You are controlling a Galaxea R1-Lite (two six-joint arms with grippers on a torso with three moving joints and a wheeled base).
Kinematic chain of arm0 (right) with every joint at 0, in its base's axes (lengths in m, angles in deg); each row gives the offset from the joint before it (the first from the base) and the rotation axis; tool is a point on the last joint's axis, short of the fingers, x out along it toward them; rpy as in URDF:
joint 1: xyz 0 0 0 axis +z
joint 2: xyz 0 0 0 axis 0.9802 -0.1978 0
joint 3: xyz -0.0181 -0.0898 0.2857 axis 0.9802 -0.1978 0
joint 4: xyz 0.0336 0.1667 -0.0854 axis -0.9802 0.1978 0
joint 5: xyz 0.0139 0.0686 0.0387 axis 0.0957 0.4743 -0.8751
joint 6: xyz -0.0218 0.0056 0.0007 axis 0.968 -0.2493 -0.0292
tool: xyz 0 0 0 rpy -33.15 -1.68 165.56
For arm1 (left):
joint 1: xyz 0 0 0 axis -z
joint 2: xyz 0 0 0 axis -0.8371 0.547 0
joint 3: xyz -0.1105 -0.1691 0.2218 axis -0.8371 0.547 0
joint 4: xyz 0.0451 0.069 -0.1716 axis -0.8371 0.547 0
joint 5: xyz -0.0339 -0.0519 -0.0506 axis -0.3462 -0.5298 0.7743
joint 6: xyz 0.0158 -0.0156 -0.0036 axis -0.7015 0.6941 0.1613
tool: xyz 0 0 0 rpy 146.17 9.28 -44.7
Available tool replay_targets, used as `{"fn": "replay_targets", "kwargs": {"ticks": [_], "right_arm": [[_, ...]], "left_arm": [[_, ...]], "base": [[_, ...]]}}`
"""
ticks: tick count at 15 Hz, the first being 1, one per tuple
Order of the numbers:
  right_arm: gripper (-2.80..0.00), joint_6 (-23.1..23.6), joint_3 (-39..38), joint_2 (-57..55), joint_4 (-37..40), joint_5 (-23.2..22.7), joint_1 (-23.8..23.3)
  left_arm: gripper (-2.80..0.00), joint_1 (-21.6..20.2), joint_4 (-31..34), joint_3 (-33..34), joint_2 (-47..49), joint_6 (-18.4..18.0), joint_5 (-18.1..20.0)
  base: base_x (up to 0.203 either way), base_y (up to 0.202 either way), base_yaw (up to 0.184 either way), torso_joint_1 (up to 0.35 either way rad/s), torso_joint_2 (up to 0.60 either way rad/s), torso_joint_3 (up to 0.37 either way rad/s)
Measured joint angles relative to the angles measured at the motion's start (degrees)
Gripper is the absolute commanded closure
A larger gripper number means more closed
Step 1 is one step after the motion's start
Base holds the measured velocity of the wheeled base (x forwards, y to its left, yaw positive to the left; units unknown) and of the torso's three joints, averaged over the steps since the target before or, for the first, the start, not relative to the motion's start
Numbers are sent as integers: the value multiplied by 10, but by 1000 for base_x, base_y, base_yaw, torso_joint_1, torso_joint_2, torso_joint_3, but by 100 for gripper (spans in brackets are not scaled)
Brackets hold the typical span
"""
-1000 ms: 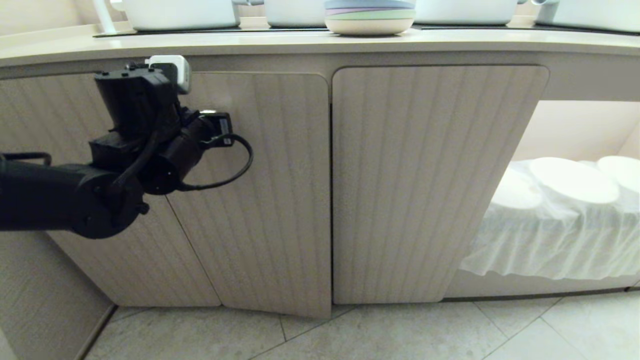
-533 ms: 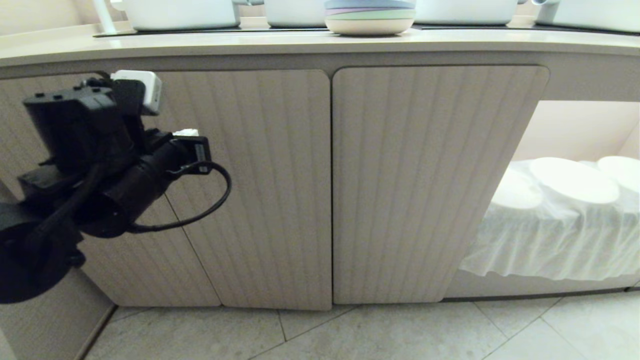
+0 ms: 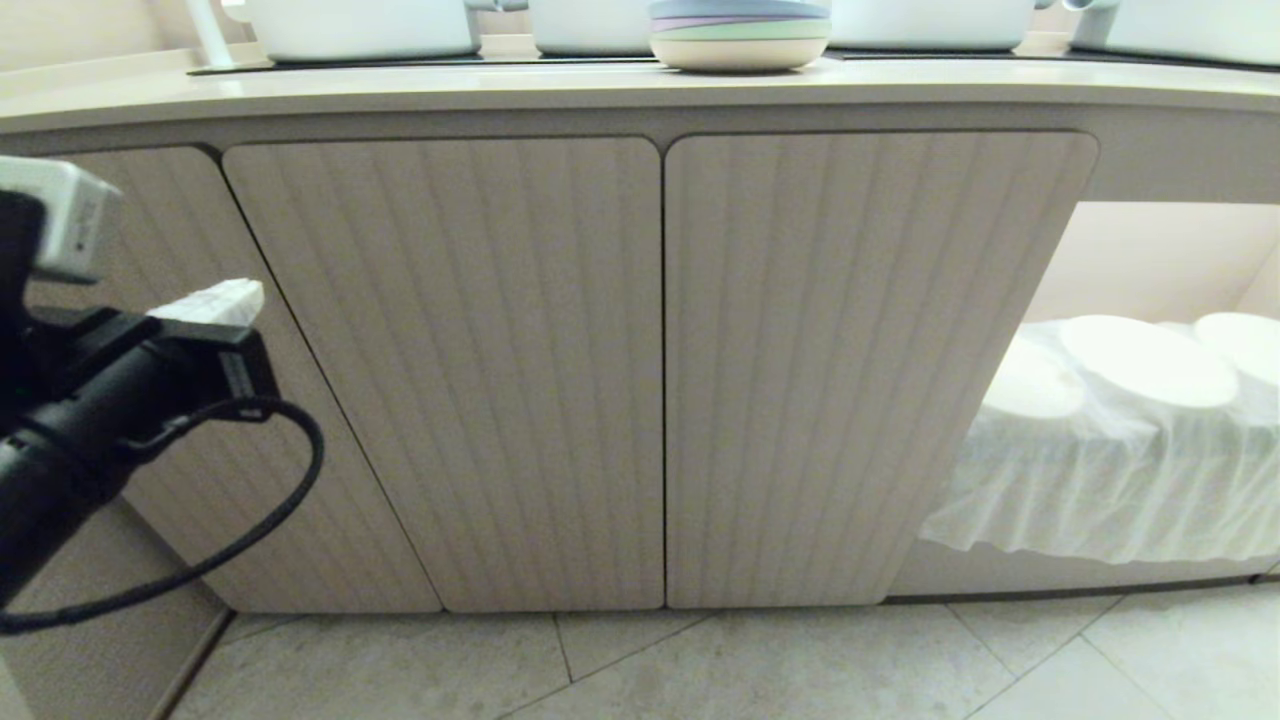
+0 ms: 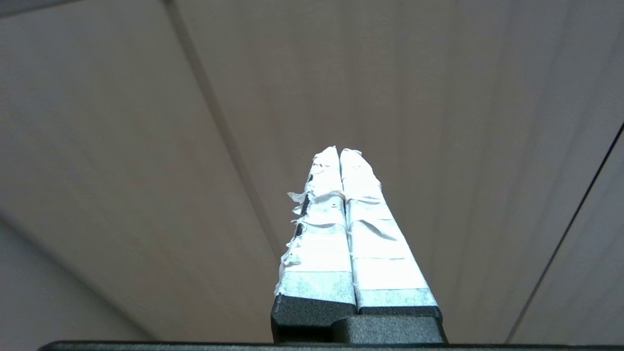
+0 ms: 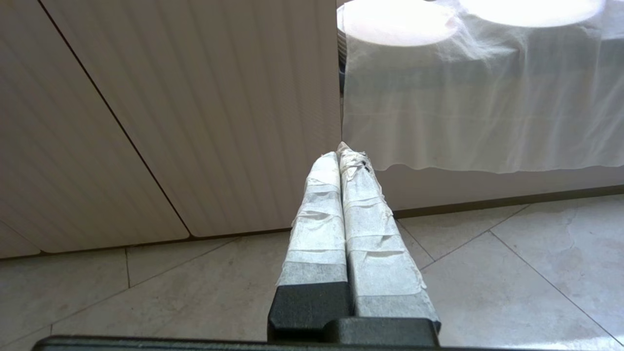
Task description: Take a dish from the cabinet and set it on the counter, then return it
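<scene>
Both ribbed beige doors of the cabinet (image 3: 450, 370) stand closed and flush. The dish is hidden from every view. The cream counter (image 3: 600, 95) runs along the top of the head view. My left gripper (image 3: 210, 298) is at the left edge of that view, a little in front of the leftmost door panel, its white-taped fingers pressed together and empty. In the left wrist view the left gripper (image 4: 340, 151) points at the ribbed door face. My right gripper (image 5: 341, 153) hangs low over the floor tiles, shut and empty, out of the head view.
A stack of pastel plates (image 3: 738, 35) with a blue one uppermost sits on the counter among white pots (image 3: 360, 25). At the right, an open recess holds large white discs (image 3: 1145, 360) on white cloth (image 5: 477, 107). Pale floor tiles (image 3: 800, 670) lie below.
My left arm has drawn back to the left, away from the left door. That door, slightly ajar a second ago, now sits flush. The right arm has not moved.
</scene>
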Motion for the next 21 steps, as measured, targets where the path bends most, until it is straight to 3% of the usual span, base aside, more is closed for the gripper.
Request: {"fn": "replay_targets", "kwargs": {"ticks": [4,7,10,12,15,16,21], "right_arm": [[0,0,0,0,0,0,0],[0,0,0,0,0,0,0],[0,0,0,0,0,0,0],[0,0,0,0,0,0,0],[0,0,0,0,0,0,0],[0,0,0,0,0,0,0],[0,0,0,0,0,0,0]], "left_arm": [[0,-4,7,104,-120,-54,-11],[0,10,66,157,-227,-92,-33],[0,-4,143,239,-339,-87,-36],[0,-61,162,286,-394,-60,15],[0,-152,223,314,-484,-20,142],[0,-171,254,317,-515,-10,168],[0,-210,393,321,-657,21,261]], "base": [[0,0,0,0,0,0],[0,0,0,0,0,0],[0,0,0,0,0,0],[0,0,0,0,0,0],[0,0,0,0,0,0],[0,0,0,0,0,0],[0,0,0,0,0,0]]}}
